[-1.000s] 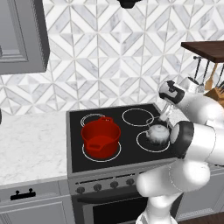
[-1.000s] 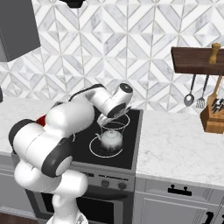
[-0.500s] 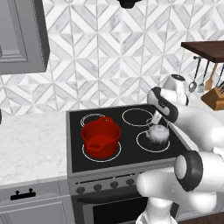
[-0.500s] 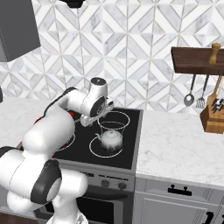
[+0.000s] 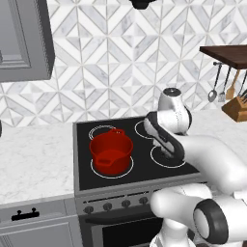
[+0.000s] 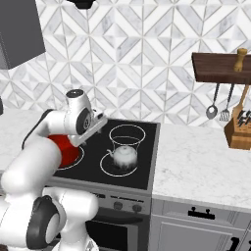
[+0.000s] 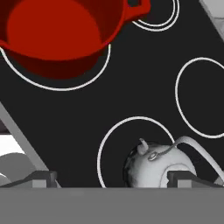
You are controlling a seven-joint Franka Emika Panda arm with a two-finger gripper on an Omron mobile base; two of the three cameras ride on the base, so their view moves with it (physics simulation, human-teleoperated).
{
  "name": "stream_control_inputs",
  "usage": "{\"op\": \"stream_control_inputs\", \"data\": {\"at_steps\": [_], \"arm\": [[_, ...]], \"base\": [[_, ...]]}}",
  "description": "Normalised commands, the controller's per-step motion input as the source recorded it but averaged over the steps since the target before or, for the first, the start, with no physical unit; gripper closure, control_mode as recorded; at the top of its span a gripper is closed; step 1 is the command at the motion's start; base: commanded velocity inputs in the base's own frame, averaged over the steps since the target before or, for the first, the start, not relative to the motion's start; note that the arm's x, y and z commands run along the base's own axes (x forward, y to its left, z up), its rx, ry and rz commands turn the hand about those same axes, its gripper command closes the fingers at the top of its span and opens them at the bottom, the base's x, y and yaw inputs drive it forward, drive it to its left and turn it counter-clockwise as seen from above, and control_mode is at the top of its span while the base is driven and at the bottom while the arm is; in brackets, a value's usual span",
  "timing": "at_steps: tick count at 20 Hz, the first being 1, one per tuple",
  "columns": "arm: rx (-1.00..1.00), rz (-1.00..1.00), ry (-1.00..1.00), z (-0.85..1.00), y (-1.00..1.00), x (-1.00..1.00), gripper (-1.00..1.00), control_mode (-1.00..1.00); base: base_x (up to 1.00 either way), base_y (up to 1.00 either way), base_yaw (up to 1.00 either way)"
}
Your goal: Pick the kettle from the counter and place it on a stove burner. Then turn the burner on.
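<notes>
With its fingers spread and empty, the gripper (image 7: 111,177) hovers above the cooktop left of the kettle (image 7: 158,166), which sits inside the burner (image 7: 105,146) ring, pot (image 7: 61,30) beyond.

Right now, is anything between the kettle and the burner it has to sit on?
Nothing visible. The kettle already stands inside the stove burner ring at the cooktop's front. The red pot sits apart on its own ring.
</notes>
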Motion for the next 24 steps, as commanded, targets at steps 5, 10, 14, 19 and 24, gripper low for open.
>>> {"op": "stream_control_inputs", "data": {"at_steps": [5,10,14,19,24], "arm": [[-0.11,0.00,0.00,0.06,0.51,-0.12,-1.00,-1.00],[-0.10,0.00,0.00,0.13,0.48,-0.23,-1.00,-1.00],[-0.09,0.00,-0.05,0.03,0.38,-0.43,-1.00,-1.00],[-0.03,-0.01,-0.19,0.00,0.26,-0.61,-1.00,-1.00],[0.15,-0.20,-0.29,-0.06,0.08,-0.79,-1.00,-1.00]], "base": [[0.00,0.00,0.00],[0.00,0.00,0.00],[0.00,0.00,0.00],[0.00,0.00,0.00],[0.00,0.00,0.00]]}}
